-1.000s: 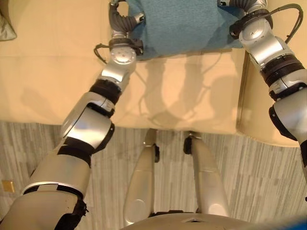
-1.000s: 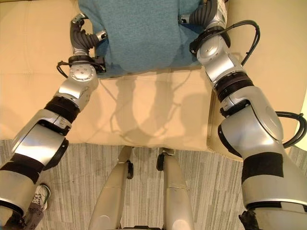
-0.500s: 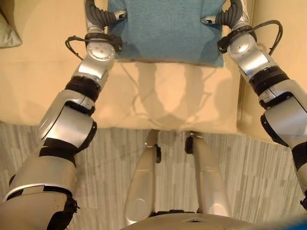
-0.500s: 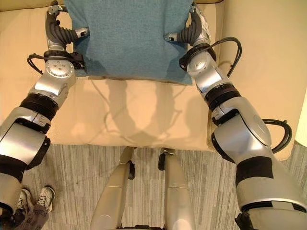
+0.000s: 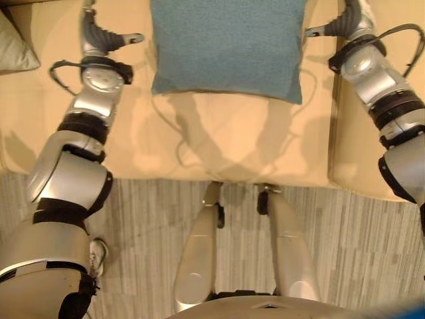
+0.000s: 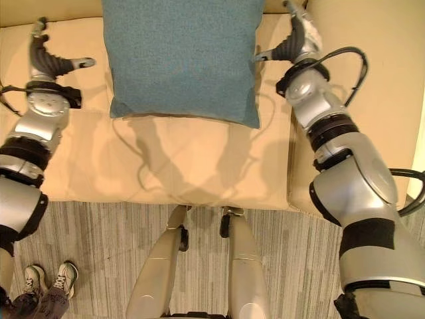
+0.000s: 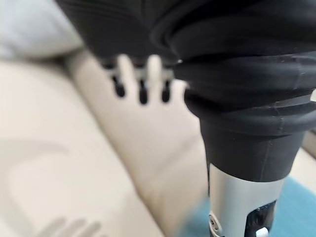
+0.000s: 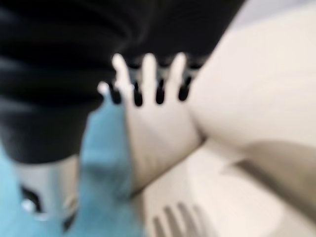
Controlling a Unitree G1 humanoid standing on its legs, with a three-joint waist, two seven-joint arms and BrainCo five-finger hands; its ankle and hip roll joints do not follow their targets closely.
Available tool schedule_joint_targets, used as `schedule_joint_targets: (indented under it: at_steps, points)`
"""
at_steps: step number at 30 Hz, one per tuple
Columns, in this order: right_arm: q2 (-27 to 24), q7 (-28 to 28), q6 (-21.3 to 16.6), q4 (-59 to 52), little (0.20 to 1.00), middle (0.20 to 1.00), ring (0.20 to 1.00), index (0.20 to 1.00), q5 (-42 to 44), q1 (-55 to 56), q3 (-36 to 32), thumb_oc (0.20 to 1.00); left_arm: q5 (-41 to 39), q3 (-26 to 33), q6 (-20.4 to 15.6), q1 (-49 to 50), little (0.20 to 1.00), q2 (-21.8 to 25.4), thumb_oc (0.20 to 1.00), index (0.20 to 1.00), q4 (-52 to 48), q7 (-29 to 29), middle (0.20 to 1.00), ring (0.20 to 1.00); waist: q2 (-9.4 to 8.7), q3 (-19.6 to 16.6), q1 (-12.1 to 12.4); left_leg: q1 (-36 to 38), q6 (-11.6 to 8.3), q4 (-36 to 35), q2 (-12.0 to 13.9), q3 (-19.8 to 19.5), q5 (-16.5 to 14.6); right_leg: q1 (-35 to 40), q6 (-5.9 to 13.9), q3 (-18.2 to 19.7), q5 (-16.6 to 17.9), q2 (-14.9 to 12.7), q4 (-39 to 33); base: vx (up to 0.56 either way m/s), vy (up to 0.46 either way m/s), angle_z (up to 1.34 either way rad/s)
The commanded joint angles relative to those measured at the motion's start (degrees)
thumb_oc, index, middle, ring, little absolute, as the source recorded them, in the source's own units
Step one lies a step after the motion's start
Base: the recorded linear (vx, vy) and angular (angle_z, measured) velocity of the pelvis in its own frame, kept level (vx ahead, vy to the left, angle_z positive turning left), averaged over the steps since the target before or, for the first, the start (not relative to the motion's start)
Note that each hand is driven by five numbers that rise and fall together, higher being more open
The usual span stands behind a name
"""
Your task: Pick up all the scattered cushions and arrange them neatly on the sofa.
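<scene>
Hands (image 6: 50,63) open, flanking teal cushion (image 6: 182,56); sofa (image 6: 199,166)

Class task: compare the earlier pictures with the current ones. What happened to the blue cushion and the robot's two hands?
Both hands let go of the blue cushion: the left hand moved out to its left, the right hand out to its right, fingers straight. The cushion now rests free on the beige sofa. The grey cushion at the sofa's left end stayed put.

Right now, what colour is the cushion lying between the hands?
Teal blue cushion, clearest in the right eye view.
</scene>
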Motion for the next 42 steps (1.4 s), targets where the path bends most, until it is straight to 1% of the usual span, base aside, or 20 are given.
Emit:
schedule_joint_targets:
  at_steps: [1, 2, 3, 4, 5, 7, 9, 10, 11, 14, 16, 20, 21, 22, 24, 25, 29, 36, 39, 42]
  points:
    - [-4.00, -0.65, -2.07, -3.38, 1.000, 1.000, 1.000, 1.000, 1.13, -1.32, -1.08, 1.000, 0.66, 6.04, -2.08, 3.77, 1.000, 1.97, 1.000, 1.000, -2.57, 0.32, 1.000, 1.000, -0.55, 1.20, 0.35, 6.13, -3.26, -0.95, 0.52, -2.38, -2.33, 11.61, 8.69, -1.70, 3.27, -1.35, -13.56, 0.00, 0.000, 0.00]
    - [-3.98, -0.67, -2.03, -3.47, 1.000, 1.000, 1.000, 1.000, 1.11, -1.22, -1.04, 1.000, 0.72, 6.20, -2.02, 4.04, 1.000, 1.97, 1.000, 1.000, -2.76, 0.38, 1.000, 1.000, -0.50, 1.13, 0.30, 6.16, -3.26, -0.97, 0.52, -2.39, -2.33, 11.65, 8.69, -1.72, 3.27, -1.34, -13.57, 0.00, 0.000, 0.00]
    - [-5.73, -0.50, -2.30, -6.76, 1.000, 1.000, 1.000, 1.000, 0.94, 2.43, -3.27, 1.000, 0.37, 9.47, -2.69, 9.79, 1.000, 1.90, 1.000, 1.000, -6.58, 0.27, 1.000, 1.000, -0.51, 0.93, 0.31, 7.31, -3.30, -1.04, 0.57, -2.30, -2.49, 12.76, 8.57, -1.74, 2.90, -1.30, -13.49, 0.04, 0.011, 0.03]
    - [-6.80, -0.30, -2.61, -11.23, 1.000, 1.000, 1.000, 1.000, 0.41, 7.29, -5.94, 1.000, -0.38, 13.51, -3.31, 16.66, 1.000, 0.15, 1.000, 1.000, -10.11, 0.04, 1.000, 1.000, -0.51, 0.45, 0.27, 8.90, -3.35, -1.11, 0.49, -2.04, -2.87, 14.22, 8.38, -1.82, 2.45, -1.25, -13.41, 0.04, 0.011, 0.03]
    - [-6.79, -0.33, -2.55, -11.37, 1.000, 1.000, 1.000, 1.000, 0.36, 7.47, -5.99, 1.000, -0.32, 13.60, -3.27, 16.90, 1.000, 0.13, 1.000, 1.000, -10.27, 0.08, 1.000, 1.000, -0.50, 0.38, 0.25, 8.97, -3.35, -1.15, 0.50, -2.04, -2.87, 14.29, 8.38, -1.82, 2.45, -1.24, -13.44, 0.05, 0.012, 0.01]
    - [-8.08, 0.36, -2.76, -17.07, 1.000, 1.000, 1.000, 1.000, -0.98, 14.24, -9.21, 1.000, 0.72, 16.98, -3.79, 25.79, 1.000, -1.66, 1.000, 1.000, -16.61, -0.15, 1.000, 1.000, -0.67, -0.54, 0.09, 11.04, -3.28, -1.41, 0.41, -1.74, -3.46, 16.49, 8.28, -1.72, 2.17, -1.11, -13.86, 0.05, 0.011, 0.02]
    - [-8.86, 1.79, -3.17, -22.12, 1.000, 1.000, 1.000, 1.000, -2.59, 20.79, -11.83, 1.000, 1.36, 19.57, -3.77, 33.60, 1.000, -3.86, 1.000, 1.000, -18.79, -1.61, 1.000, 1.000, -0.80, -1.47, -0.16, 12.99, -3.15, -1.55, 0.40, -1.33, -4.13, 18.29, 8.23, -1.74, 1.90, -1.10, -14.05, 0.09, 0.037, 0.01]
    - [-9.35, 3.49, -3.64, -27.47, 1.000, 1.000, 1.000, 1.000, -4.73, 30.18, -15.26, 1.000, 2.07, 21.89, -3.63, 42.98, 1.000, -7.41, 1.000, 1.000, -23.02, -3.38, 1.000, 1.000, -0.76, -2.51, -0.41, 15.50, -2.97, -1.68, 0.28, -0.99, -4.90, 20.92, 8.14, -1.77, 1.45, -1.11, -14.13, 0.10, 0.037, -0.03]
    - [-9.35, 3.50, -3.60, -27.57, 1.000, 1.000, 1.000, 1.000, -4.76, 30.33, -15.35, 1.000, 2.09, 21.87, -3.60, 43.06, 1.000, -7.40, 1.000, 1.000, -23.09, -3.37, 1.000, 1.000, -0.77, -2.53, -0.39, 15.55, -2.97, -1.70, 0.28, -0.99, -4.90, 20.98, 8.14, -1.78, 1.45, -1.11, -14.16, 0.09, 0.035, -0.03]
    - [-8.09, 6.83, -4.07, -31.71, 1.000, 1.000, 1.000, 1.000, -6.53, 44.02, -20.43, 1.000, 4.47, 22.16, -2.23, 53.88, 1.000, -12.85, 1.000, 1.000, -24.65, -7.51, 1.000, 1.000, -0.63, -4.01, -1.22, 18.96, -2.79, -1.68, 0.05, -0.29, -5.95, 25.13, 8.21, -1.90, 1.07, -1.35, -14.86, 0.07, 0.029, -0.03]
    - [-6.54, 8.72, -4.11, -31.51, 1.000, 1.000, 1.000, 1.000, -6.34, 50.14, -23.14, 1.000, 6.27, 22.37, -1.55, 58.02, 1.000, -14.47, 1.000, 1.000, -23.99, -9.36, 1.000, 1.000, -0.39, -5.11, -1.58, 20.84, -2.73, -1.72, -0.11, 0.10, -6.53, 27.26, 8.36, -2.32, 0.70, -1.41, -15.46, 0.08, 0.025, -0.03]
    - [-0.94, 11.67, -3.78, -30.08, 1.000, 1.000, 1.000, 1.000, -6.57, 60.93, -26.64, 1.000, 6.54, 24.23, 0.63, 65.26, 1.000, -20.82, 1.000, 1.000, -16.39, -12.65, 1.000, 1.000, 0.13, -7.32, -2.77, 25.23, -2.49, -1.97, -0.06, 0.87, -7.64, 31.66, 8.59, -2.17, -0.40, -1.40, -15.99, 0.08, 0.037, -0.01]
    - [-0.94, 11.66, -3.77, -30.10, 1.000, 1.000, 1.000, 1.000, -6.58, 60.97, -26.64, 1.000, 6.54, 24.22, 0.62, 65.28, 1.000, -20.82, 1.000, 1.000, -16.38, -12.65, 1.000, 1.000, 0.14, -7.27, -2.77, 25.34, -2.49, -2.01, -0.06, 0.87, -7.64, 31.76, 8.59, -2.17, -0.40, -1.39, -16.02, 0.07, 0.038, -0.16]
    - [1.03, 12.91, -3.18, -27.60, 1.000, 1.000, 1.000, 1.000, -6.83, 63.55, -27.05, 1.000, 7.98, 24.00, 1.38, 66.48, 1.000, -23.09, 1.000, 1.000, -11.63, -13.35, 1.000, 1.000, 0.14, -8.16, -3.17, 27.15, -2.54, -2.28, 0.01, 1.28, -7.87, 33.95, 8.59, -2.01, -0.44, -1.34, -16.98, 0.05, 0.028, -0.17]
    - [2.15, 13.70, -2.62, -25.28, 1.000, 1.000, 1.000, 1.000, -8.51, 65.46, -26.78, 1.000, 9.10, 24.51, 2.59, 67.38, 1.000, -24.92, 1.000, 1.000, -6.85, -14.26, 1.000, 1.000, 0.03, -9.42, -3.47, 28.33, -2.63, -2.35, 0.02, 1.56, -8.03, 35.57, 8.72, -2.15, -0.21, -1.23, -18.42, 0.03, 0.011, -0.06]
    - [2.15, 13.69, -2.63, -25.27, 1.000, 1.000, 1.000, 1.000, -8.52, 65.47, -26.77, 1.000, 9.11, 24.51, 2.57, 67.38, 1.000, -24.93, 1.000, 1.000, -6.82, -14.27, 1.000, 1.000, 0.04, -9.39, -3.49, 28.40, -2.64, -2.38, 0.03, 1.55, -8.03, 35.67, 8.72, -2.17, -0.18, -1.21, -18.50, 0.05, 0.002, -0.01]
    - [7.10, 13.83, -1.39, -16.96, 1.000, 1.000, 1.000, 1.000, -10.75, 69.53, -27.58, 1.000, 14.44, 25.01, 4.66, 69.32, 1.000, -27.68, 1.000, 1.000, 2.12, -15.69, 1.000, 1.000, -0.36, -13.43, -3.98, 31.83, -2.24, -2.80, 0.17, 2.52, -8.98, 39.87, 9.09, -2.18, 0.32, -0.86, -21.35, 0.08, 0.010, -0.05]
    - [10.94, 14.74, 0.29, -8.87, 1.000, 1.000, 1.000, 1.000, -13.76, 73.98, -27.83, 1.000, 18.11, 25.98, 6.37, 71.45, 1.000, -28.19, 1.000, 1.000, 5.77, -15.93, 1.000, 1.000, -1.27, -16.19, -3.99, 36.20, -2.12, -2.46, 0.47, 2.16, -10.20, 45.10, 8.66, -2.25, -1.17, -0.32, -21.59, 0.07, -0.019, -0.03]
    - [14.00, 14.66, 1.12, -2.76, 1.000, 1.000, 1.000, 1.000, -11.38, 75.48, -29.15, 1.000, 18.71, 25.95, 6.73, 71.84, 1.000, -28.32, 1.000, 1.000, 6.59, -16.03, 1.000, 1.000, -2.06, -17.79, -3.93, 37.03, -2.16, -3.21, 0.58, 2.44, -9.81, 46.83, 8.82, -2.06, 0.09, 0.14, -24.96, 0.00, -0.053, 0.03]
    - [14.96, 14.55, 1.17, -0.69, 1.000, 1.000, 1.000, 1.000, -10.41, 75.93, -29.67, 1.000, 18.91, 25.63, 6.79, 71.58, 1.000, -28.22, 1.000, 1.000, 6.74, -16.21, 1.000, 1.000, -2.39, -17.86, -4.03, 36.37, -2.18, -2.67, 0.47, 2.55, -9.70, 46.65, 8.82, -2.14, 0.47, 0.07, -25.50, -0.05, -0.034, 0.03]
